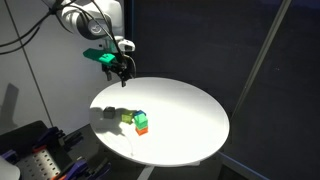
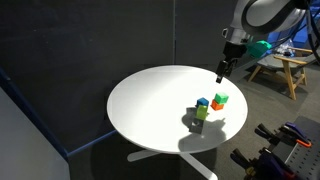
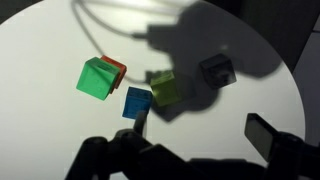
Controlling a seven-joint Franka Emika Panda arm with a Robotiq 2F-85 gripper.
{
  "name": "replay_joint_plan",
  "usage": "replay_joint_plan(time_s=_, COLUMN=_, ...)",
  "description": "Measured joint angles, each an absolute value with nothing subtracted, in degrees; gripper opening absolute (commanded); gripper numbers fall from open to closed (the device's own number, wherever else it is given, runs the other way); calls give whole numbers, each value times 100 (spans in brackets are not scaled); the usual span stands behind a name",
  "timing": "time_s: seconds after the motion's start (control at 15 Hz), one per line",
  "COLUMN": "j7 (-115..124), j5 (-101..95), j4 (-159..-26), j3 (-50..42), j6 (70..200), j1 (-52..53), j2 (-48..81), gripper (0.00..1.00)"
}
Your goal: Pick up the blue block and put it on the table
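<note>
The blue block is a small dark blue cube in a cluster of cubes on the round white table. It touches a yellow-green cube. It also shows in both exterior views, where it sits on the table beside the yellow-green cube. It does not rest on another cube. My gripper is open and empty, high above the table's far edge in both exterior views, apart from the cubes.
A green cube sits on an orange one beside the blue block. A dark cube lies in the arm's shadow. The table edge drops off all round. Dark curtains stand behind.
</note>
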State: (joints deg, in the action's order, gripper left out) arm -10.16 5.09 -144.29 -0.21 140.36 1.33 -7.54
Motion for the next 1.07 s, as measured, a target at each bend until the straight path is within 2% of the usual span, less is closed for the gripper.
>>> replay_joint_plan(time_s=1.07, j7=308, j5=170, j4=-14813, j3=-41, j6=13531, j1=-151, j2=-1659, gripper=100)
